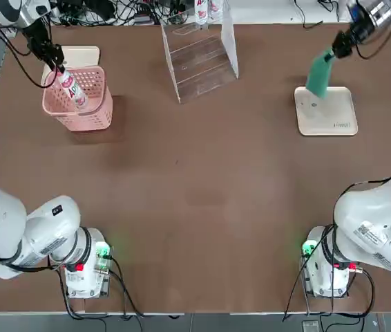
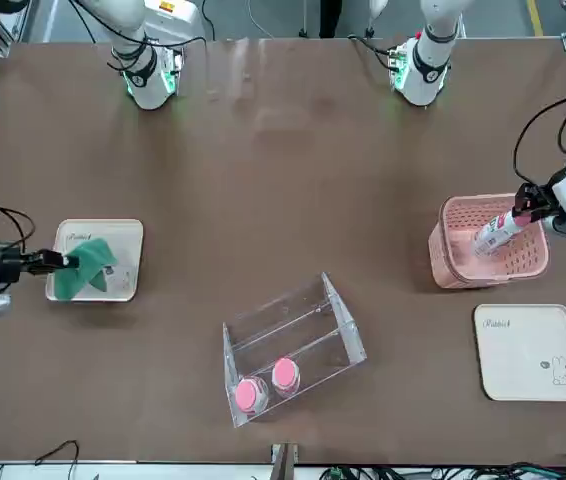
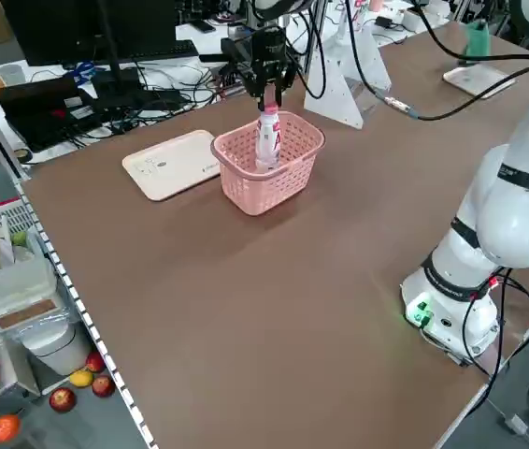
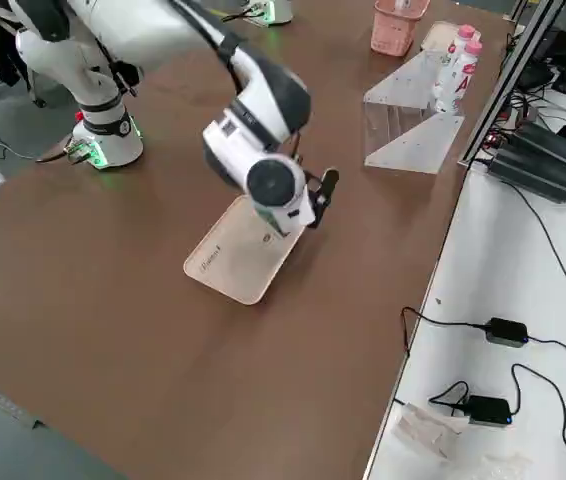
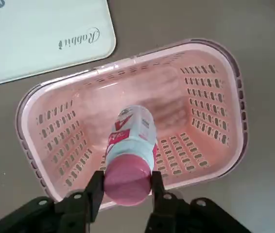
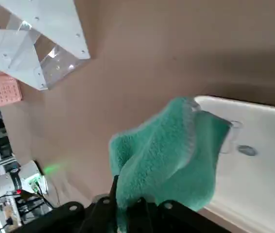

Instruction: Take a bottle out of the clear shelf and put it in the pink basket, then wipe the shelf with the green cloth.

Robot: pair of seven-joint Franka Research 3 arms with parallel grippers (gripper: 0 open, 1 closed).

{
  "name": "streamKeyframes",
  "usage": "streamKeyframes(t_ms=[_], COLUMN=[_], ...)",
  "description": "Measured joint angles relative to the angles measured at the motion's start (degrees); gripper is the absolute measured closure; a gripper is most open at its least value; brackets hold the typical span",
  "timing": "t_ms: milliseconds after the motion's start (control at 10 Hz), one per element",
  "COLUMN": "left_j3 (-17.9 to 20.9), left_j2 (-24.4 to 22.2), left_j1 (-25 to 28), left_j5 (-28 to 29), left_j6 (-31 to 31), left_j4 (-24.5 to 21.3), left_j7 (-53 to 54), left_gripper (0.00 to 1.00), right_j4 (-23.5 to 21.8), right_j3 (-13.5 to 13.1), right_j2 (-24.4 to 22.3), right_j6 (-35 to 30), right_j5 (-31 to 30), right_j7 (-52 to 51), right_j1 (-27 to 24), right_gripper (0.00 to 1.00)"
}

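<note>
My left gripper is shut on the pink cap of a white bottle with a red-and-pink label, holding it upright inside the pink basket. In the left wrist view the bottle hangs above the basket floor. The clear shelf stands at the far middle with two more pink-capped bottles in it. My right gripper is shut on the green cloth, which hangs over the far edge of a cream tray.
A second cream tray lies just beyond the basket. Cables and electronics crowd the bench past the table's far edge. The arm bases stand at the near edge.
</note>
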Motion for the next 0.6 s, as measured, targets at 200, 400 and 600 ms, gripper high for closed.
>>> streamKeyframes(t_ms=[200,400,600], left_j3=[0.0,0.1,0.1], left_j2=[0.0,0.1,0.4], left_j1=[0.0,0.1,0.5], left_j5=[0.2,0.9,1.0], left_j6=[1.7,3.9,4.6], left_j4=[-1.2,-2.6,-3.4], left_j7=[0.0,0.0,0.1], left_gripper=[0.56,0.56,0.56], right_j4=[0.1,0.0,-0.5], right_j3=[0.2,0.2,0.0], right_j2=[-6.6,-11.4,-12.1], right_j6=[1.3,6.7,16.1], right_j5=[0.0,-0.1,-0.3], right_j7=[11.4,24.7,35.6], right_j1=[10.0,22.1,33.2], right_gripper=[0.94,0.94,0.94])
